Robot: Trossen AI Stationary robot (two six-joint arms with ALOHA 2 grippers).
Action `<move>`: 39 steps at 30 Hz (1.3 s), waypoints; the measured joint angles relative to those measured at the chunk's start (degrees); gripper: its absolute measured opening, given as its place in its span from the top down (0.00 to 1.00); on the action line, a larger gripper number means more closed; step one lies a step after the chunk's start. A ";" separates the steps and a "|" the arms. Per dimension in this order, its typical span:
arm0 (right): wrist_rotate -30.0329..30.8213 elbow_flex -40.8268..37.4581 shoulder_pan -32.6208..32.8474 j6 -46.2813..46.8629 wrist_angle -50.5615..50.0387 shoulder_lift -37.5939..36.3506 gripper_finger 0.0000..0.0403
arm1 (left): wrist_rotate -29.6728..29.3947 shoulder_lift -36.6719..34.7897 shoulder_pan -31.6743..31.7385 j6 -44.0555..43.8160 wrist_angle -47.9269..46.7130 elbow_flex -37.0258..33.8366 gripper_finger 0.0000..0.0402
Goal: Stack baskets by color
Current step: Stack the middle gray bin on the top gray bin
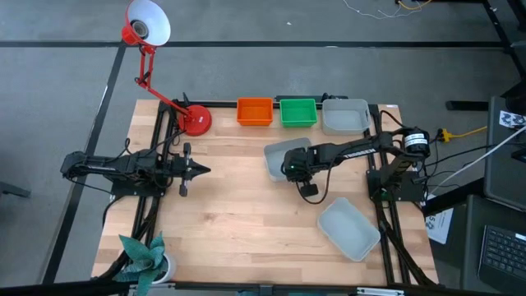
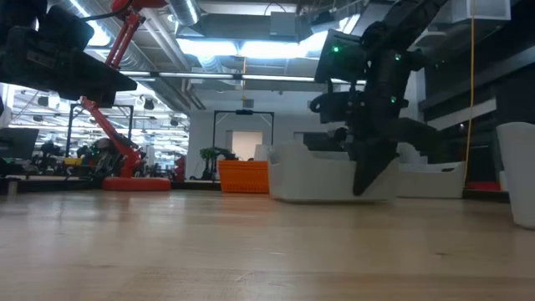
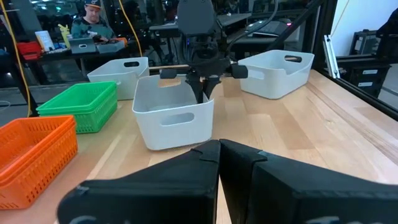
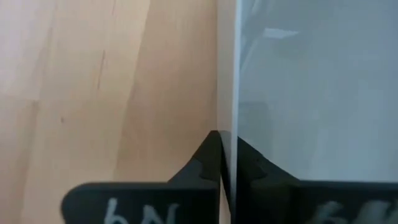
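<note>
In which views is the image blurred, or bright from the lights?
Low view: ceiling lights glare behind the right pincer, which shows as a dark silhouette on the grey-white basket. Right wrist view: the basket wall is close and blurred. High view: even light, soft shadows on the table.

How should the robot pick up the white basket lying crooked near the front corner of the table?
Best bet is from straight above, pinching one thin side wall of the loose white basket at its rim. It sits open side up with nothing inside, so one finger can go in and one outside. The right end effector is already shut that way on the middle white basket wall.
</note>
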 joint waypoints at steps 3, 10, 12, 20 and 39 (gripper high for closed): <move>0.13 2.87 0.58 -0.09 -4.02 -0.30 1.00 | 0.00 -0.02 0.00 0.02 0.00 0.00 1.00; 6.98 11.87 2.81 1.02 -21.27 -4.68 1.00 | 0.00 0.00 0.00 0.00 0.00 0.00 1.00; 8.66 13.23 3.07 2.21 -25.23 -6.86 1.00 | 0.00 0.00 0.01 0.01 -0.01 0.00 1.00; 17.40 10.64 1.22 7.36 -33.44 -19.97 1.00 | 0.00 0.00 0.00 0.00 0.00 0.00 1.00; 21.19 3.78 -27.36 -7.82 -30.26 -32.33 1.00 | 0.00 0.00 0.01 0.01 0.00 0.00 1.00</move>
